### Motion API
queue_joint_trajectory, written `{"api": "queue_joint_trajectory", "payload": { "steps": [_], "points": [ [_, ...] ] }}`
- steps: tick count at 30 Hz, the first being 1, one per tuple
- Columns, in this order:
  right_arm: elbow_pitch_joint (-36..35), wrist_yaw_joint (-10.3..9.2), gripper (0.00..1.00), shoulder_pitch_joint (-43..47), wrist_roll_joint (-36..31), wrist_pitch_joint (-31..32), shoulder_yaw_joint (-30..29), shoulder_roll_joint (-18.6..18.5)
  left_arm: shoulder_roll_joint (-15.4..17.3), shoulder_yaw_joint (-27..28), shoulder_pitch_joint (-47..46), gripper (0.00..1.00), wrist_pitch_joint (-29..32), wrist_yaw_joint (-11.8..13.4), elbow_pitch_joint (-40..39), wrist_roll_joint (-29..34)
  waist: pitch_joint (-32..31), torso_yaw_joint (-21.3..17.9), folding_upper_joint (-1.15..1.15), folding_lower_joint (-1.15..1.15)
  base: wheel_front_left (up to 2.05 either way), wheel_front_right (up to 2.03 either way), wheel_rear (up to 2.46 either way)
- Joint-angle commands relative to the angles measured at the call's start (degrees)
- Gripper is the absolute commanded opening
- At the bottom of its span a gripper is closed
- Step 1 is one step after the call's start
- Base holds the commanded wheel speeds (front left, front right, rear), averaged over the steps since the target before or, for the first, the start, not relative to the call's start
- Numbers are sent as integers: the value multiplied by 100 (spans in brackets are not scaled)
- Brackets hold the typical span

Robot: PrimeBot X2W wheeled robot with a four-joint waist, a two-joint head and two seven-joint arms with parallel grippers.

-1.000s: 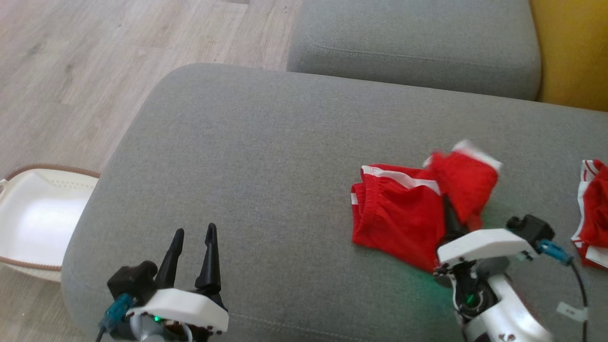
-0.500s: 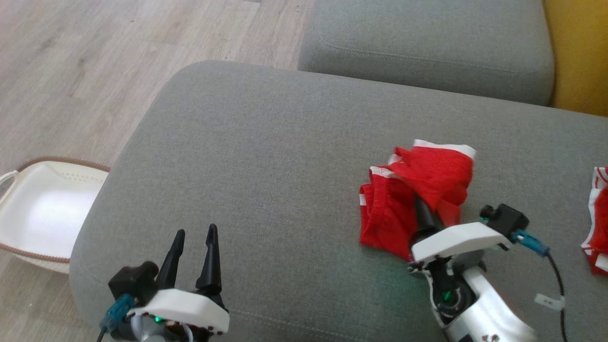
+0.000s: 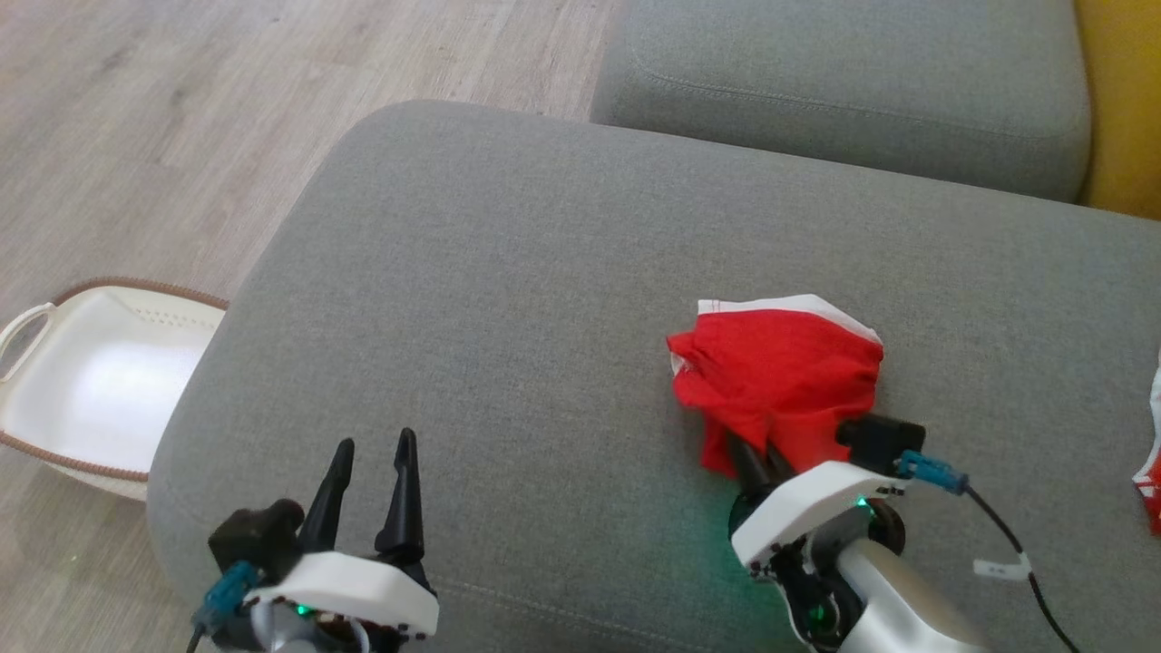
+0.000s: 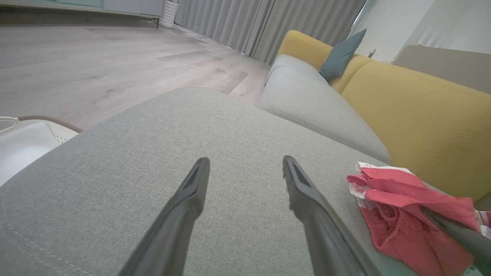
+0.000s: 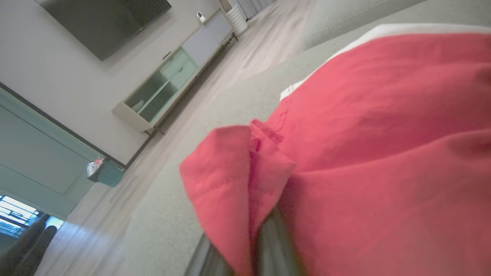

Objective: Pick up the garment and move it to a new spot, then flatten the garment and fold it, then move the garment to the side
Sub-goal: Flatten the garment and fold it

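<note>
While the right gripper [image 3: 755,456] pinches the garment [image 3: 780,376], bunched over its closed fingertips on the cushion [image 3: 508,299], it should lift clear before carrying, so no hem drags. Left gripper [image 3: 374,443] hovers open, well left of the garment.

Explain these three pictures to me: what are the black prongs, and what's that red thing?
This is a two-armed robot. One picture looks down from a camera on its head; the other two come from cameras on its wrists, looking along each gripper's two dark fingers. In the head view, the left gripper is open and empty over a grey sofa cushion. The right gripper is shut on a red garment with white trim, bunched on the cushion. A white basket sits on the floor beside it.
</note>
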Motion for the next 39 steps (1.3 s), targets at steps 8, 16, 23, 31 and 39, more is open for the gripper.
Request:
{"api": "queue_joint_trajectory", "payload": {
  "steps": [8,16,23,31,39],
  "points": [
    [-188,-4,100,-252,-418,209,777,10,8,151,-250,100,-71,6,-153,-3,-4,-18,0,0,0,0,0],
    [-93,-4,100,-234,-356,849,1052,10,8,199,-260,100,-71,28,-174,-2,-63,-217,0,0,0,0,0],
    [-135,-4,100,-574,-987,8,183,-124,8,333,-314,100,-71,32,-418,4,-109,-585,0,0,0,0,0],
    [-724,-4,100,-478,-2963,-467,-1435,-373,8,576,-455,100,-71,9,-1113,-54,-52,-1117,0,0,0,0,0],
    [-2150,-4,100,465,-4344,-490,-2810,-27,8,653,-501,100,-71,-133,-1400,80,26,-1527,0,0,0,0,0]
  ]
}}
